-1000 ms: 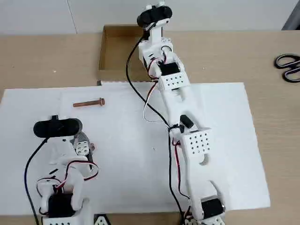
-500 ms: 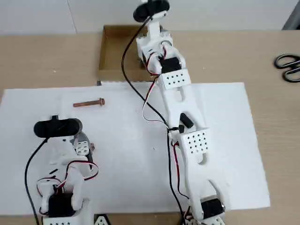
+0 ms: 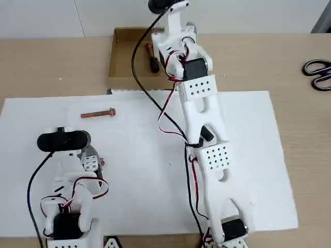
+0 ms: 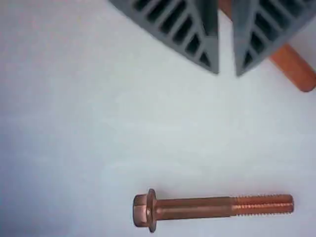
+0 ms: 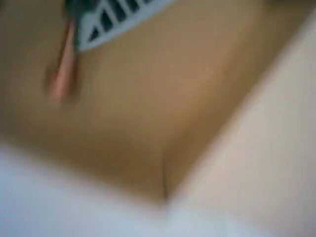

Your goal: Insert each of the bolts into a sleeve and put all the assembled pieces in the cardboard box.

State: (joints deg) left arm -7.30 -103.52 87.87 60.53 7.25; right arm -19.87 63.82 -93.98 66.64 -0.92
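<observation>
Stretching from the near edge of the desk [image 3: 51,62] almost to its far side, the right arm [image 3: 214,155] lies nearly straight over the white sheet [image 3: 134,196] that covers most of the surface. Its right gripper [image 3: 164,47] hangs over the cardboard box [image 3: 124,64], which sits on the bare wood just beyond the sheet's far edge. Whether that gripper is clenched or released cannot be told; its wrist view is too blurred.

The left arm [image 3: 72,206] is folded up at the near left corner, with the left gripper [image 4: 226,69] held low over the sheet. Its fingers [image 4: 192,29] are drawn nearly together with only a thin slit between them, clenched on nothing.

Scissors [image 3: 318,75] lie on the wood at the far right, well apart from both arms.

An assembled piece [image 3: 152,58], copper at one end and dark at the other, is inside the box just beside the right gripper. Whether the two touch cannot be told.

One bolt [image 3: 98,112] lies flat on the sheet between the left arm and the box, apart from the left fingers. A copper shank [image 4: 296,74] crosses behind those fingers at sheet level and juts out past one of them.
</observation>
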